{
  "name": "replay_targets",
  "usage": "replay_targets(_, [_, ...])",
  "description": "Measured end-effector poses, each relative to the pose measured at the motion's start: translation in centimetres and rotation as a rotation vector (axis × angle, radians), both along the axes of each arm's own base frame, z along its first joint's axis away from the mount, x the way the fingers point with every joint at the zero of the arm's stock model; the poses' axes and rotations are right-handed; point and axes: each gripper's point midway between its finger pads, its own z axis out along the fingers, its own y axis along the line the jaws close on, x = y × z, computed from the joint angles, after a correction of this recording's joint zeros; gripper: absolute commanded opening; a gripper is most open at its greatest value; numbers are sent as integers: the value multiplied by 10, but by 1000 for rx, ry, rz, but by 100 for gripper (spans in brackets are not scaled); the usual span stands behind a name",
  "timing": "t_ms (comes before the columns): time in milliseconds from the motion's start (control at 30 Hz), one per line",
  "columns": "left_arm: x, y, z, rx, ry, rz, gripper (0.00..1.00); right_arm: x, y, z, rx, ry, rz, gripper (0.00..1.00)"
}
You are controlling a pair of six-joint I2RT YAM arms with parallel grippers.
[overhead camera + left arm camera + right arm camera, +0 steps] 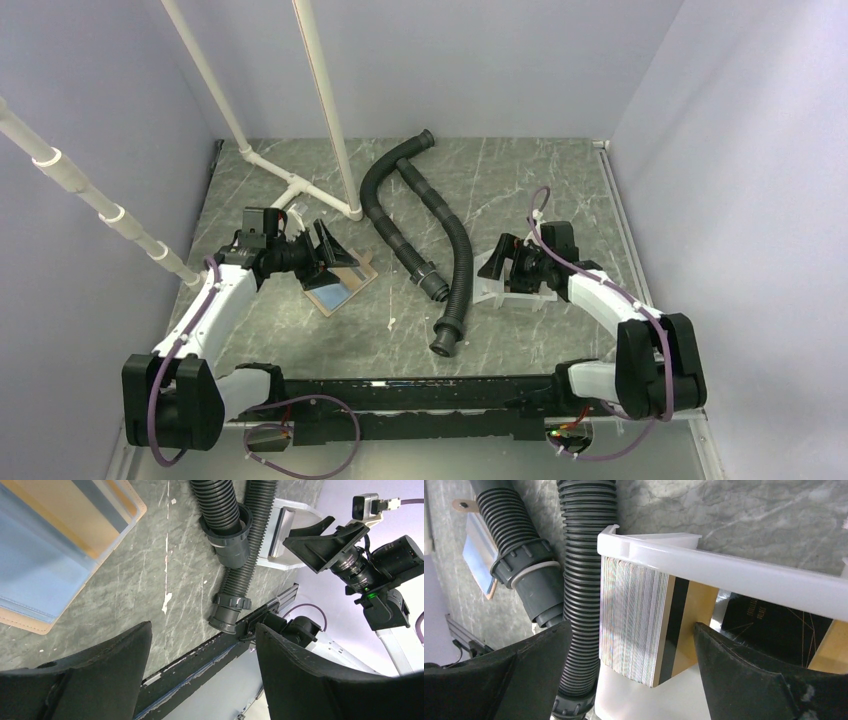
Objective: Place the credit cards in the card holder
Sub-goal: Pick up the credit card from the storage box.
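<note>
Tan and leather-like at its border, the card holder (340,286) lies opened flat with its blue and orange inner side up. It sits on the left half of the grey marbled surface (520,180), nearer the middle than the left edge and about halfway between the near and far edges. The credit cards (634,625) are well apart from it on the right half. They form a thick stack standing on edge inside a shallow white tray (724,572), and the outermost card is orange-yellow with a black stripe. A black card (774,625) with thin gold lines shows deeper in the same tray. The right pincer (631,630) is released, its two dark fingers spread wide with the stack showing between them. Whether either finger touches the cards cannot be told. The left pincer (202,630) is also released and grasps nothing. Seen from above it is over the far part of the holder, while its own camera shows only bare surface between its fingers, with the holder off to one side. Two black corrugated hoses (455,265) run down the middle of the surface between holder and tray, and one hose lies against the tray's side. A white pipe frame (300,185) stands toward the far left corner.
</note>
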Motion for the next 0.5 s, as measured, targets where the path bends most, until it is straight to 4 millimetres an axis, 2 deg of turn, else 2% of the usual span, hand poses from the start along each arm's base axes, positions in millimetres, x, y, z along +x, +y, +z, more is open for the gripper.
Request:
replay_targets(133, [0,-1,0,-5,0,-4,81,2,2,0,36,3,10,80])
replay_targets(500, [1,-2,-5,-12,26,-11,81,9,2,12,117,-19,1,43])
